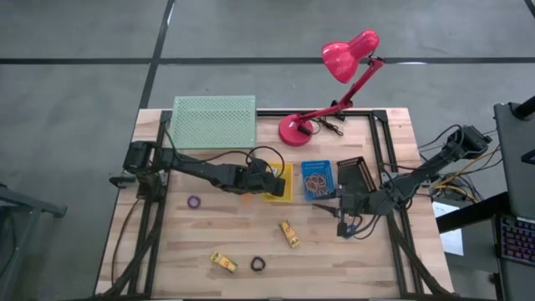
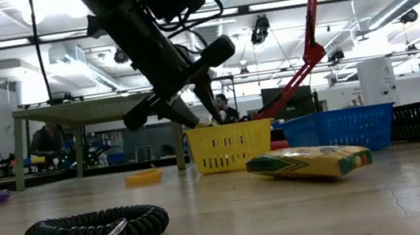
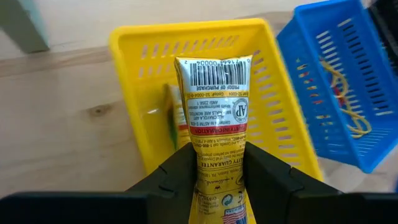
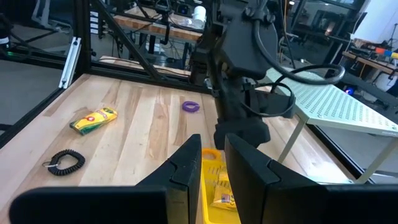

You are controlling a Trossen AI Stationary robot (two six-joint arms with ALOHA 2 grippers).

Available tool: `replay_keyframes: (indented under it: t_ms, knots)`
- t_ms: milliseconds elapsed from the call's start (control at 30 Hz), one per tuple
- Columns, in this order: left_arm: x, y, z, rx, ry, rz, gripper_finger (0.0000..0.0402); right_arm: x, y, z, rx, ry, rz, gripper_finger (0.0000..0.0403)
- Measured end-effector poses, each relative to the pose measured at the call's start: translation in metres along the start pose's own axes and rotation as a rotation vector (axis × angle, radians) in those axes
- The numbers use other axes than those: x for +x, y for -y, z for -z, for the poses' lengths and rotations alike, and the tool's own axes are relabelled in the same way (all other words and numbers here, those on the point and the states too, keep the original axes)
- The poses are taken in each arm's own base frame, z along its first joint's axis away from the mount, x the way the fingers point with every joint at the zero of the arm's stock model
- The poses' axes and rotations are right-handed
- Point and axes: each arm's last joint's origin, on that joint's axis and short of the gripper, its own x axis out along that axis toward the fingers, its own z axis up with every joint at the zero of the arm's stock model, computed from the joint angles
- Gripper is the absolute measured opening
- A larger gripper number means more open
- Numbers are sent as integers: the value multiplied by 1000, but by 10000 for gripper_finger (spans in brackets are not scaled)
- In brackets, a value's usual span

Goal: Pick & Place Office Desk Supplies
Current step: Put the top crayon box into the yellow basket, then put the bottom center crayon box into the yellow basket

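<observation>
Over the yellow basket [image 3: 140, 68] near the table's [image 1: 217, 238] middle, the left claw [image 3: 219, 180] pinches a yellow crayon packet [image 3: 214, 106], lower end hidden between its fingers. Right claw [image 4: 211, 165] hangs nearby, narrowly parted, empty.

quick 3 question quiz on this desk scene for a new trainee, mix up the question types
1. True or false: the left end effector holds a packet over the yellow basket.
2. Which basket holds the rubber bands? A yellow, B blue, C black.
3. In the high view, how many packets lie loose on the table?

Key: 1 true; 2 B; 3 two.
</observation>
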Motion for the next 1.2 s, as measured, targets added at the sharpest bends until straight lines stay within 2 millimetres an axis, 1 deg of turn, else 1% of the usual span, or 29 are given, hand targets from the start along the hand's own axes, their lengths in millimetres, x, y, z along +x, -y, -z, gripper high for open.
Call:
replay_keyframes:
  t_ms: [167, 500, 600, 733, 833, 933, 1067, 1133, 1200]
  knots:
    - [1, -1, 0, 7, -8, -8, 151, 0, 0, 0, 0, 0, 0, 68]
    - [0, -1, 0, 17, -7, -4, 226, 0, 0, 0, 0, 0, 0, 68]
    - [0, 0, 0, 17, -5, 2, 238, 0, 0, 0, 0, 0, 0, 68]
    - [-1, 1, -1, 48, 0, 20, 243, 0, 0, 0, 0, 0, 0, 68]
    - [-10, 9, -5, 163, -1, 81, 241, 0, 0, 0, 0, 0, 0, 68]
    - [-26, 22, -6, 359, 2, 158, 239, 0, 0, 0, 0, 0, 0, 68]
    - [-49, 30, 7, 686, 15, 228, 238, 0, 0, 0, 0, 1, 0, 68]
    - [-61, 30, 16, 817, 19, 247, 238, 0, 0, 0, 0, 0, 0, 68]
    - [-71, 31, 25, 913, 36, 260, 238, 0, 0, 0, 0, 0, 0, 68]
